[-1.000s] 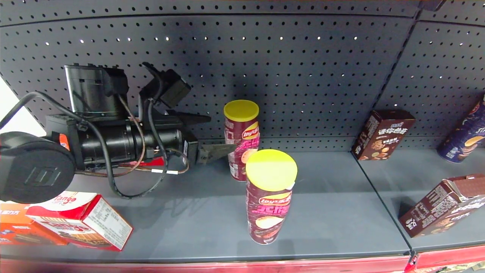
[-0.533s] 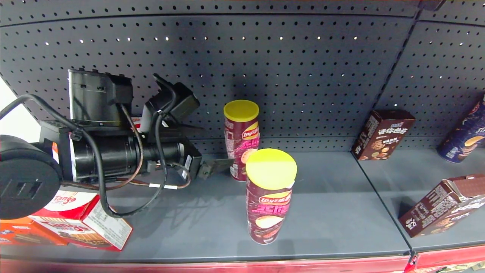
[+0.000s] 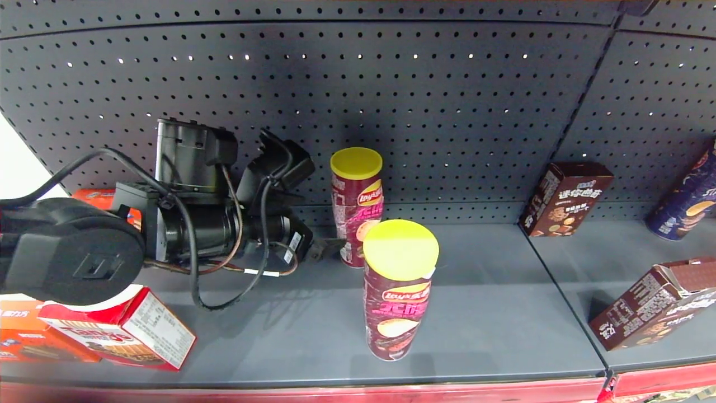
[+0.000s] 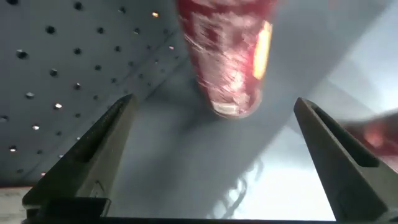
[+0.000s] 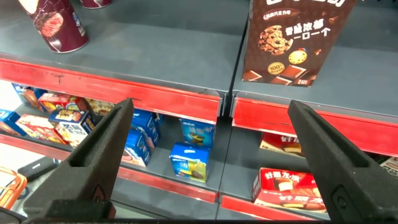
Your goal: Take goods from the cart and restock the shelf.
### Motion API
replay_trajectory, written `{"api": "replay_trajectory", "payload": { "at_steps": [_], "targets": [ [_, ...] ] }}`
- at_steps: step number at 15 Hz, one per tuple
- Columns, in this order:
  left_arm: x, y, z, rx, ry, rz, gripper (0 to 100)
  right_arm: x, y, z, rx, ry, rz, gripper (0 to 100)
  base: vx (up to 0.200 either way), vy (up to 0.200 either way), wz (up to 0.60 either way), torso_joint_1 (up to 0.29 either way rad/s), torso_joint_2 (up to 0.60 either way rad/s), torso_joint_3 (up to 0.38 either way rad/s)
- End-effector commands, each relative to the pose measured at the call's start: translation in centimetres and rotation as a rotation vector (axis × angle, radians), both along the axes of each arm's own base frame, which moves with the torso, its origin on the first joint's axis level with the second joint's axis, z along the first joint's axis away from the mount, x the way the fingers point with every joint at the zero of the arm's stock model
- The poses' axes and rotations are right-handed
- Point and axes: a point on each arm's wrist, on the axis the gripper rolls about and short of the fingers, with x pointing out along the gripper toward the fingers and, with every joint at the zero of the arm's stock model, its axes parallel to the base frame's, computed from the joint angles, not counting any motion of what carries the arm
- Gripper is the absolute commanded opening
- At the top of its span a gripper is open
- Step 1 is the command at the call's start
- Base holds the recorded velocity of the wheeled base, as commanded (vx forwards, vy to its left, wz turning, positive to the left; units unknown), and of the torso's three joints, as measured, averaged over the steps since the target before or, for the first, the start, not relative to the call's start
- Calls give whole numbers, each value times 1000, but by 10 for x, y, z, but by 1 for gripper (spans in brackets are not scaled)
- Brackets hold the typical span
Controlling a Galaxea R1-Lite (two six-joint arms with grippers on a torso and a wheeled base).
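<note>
Two maroon chip cans with yellow lids stand upright on the grey shelf (image 3: 503, 313). The rear can (image 3: 356, 207) is close to the pegboard, and the front can (image 3: 398, 291) is nearer the shelf edge. My left gripper (image 3: 321, 238) hangs just left of the rear can, low over the shelf, open and holding nothing. In the left wrist view the rear can (image 4: 230, 56) shows just beyond my left gripper (image 4: 214, 101), outside its wide-spread fingers. My right gripper (image 5: 211, 104) is open and empty, facing a lower shelf edge.
A red-and-white wafer box (image 3: 128, 330) and an orange box (image 3: 22, 336) lie at the front left. Brown cookie boxes (image 3: 565, 198) (image 3: 654, 305) and a blue can (image 3: 685, 207) sit in the right bay. A brown cookie box (image 5: 298, 37) stands above the red shelf lip (image 5: 155, 93).
My left arm has swung and dropped lower. Its open fingers are still just left of the rear can. Both cans stay put.
</note>
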Motion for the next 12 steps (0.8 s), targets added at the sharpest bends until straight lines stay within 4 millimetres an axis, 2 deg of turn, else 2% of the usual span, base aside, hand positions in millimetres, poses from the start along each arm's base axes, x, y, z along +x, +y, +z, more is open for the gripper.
{"api": "replay_trajectory", "payload": {
  "at_steps": [1,8,12],
  "targets": [
    [16,-6,-7,14,9,26,100,0,0,0,-1,1,1,100,0,0,0,0,0,0],
    [27,-2,-8,40,-4,114,100,0,0,0,-1,1,2,100,0,0,0,0,0,0],
    [35,4,-2,43,-32,189,100,0,0,0,-1,1,2,100,0,0,0,0,0,0]
  ]
}}
